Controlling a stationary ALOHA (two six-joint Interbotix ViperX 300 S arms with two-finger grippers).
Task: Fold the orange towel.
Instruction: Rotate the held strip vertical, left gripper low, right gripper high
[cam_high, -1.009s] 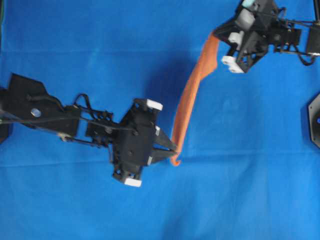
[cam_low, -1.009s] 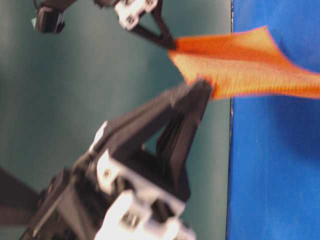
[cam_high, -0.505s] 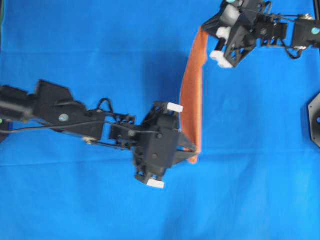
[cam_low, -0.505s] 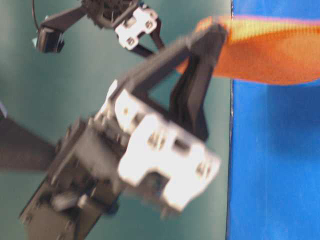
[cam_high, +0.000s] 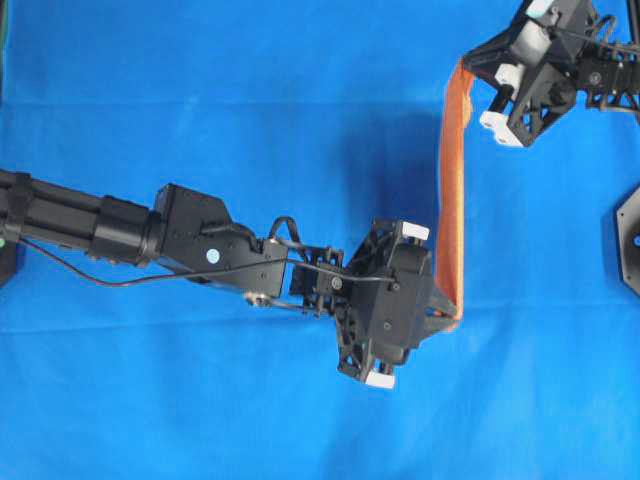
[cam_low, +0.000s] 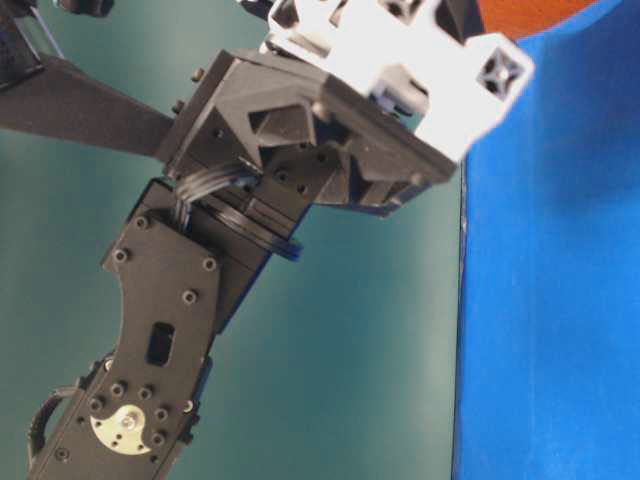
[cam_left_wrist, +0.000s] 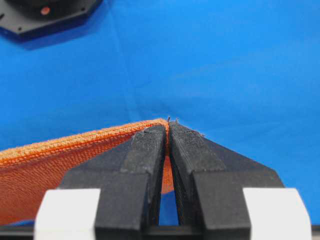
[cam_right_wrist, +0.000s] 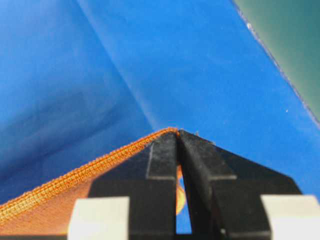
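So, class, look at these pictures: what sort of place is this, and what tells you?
Probably a robotics lab workbench: two black robot arms, a plain blue cloth surface, and one orange towel held up by the left hand and right hand.

Orange towel (cam_high: 449, 190) showing plain bright orange, ribbed weave at hem; desk (cam_high: 200, 90) cover showing solid blue; both claws, left claw (cam_high: 455, 318) and right claw (cam_high: 466, 62), appearing black with white blocks

black arm (cam_low: 180, 330), blue cloth (cam_low: 550, 300), orange towel (cam_low: 520, 12)
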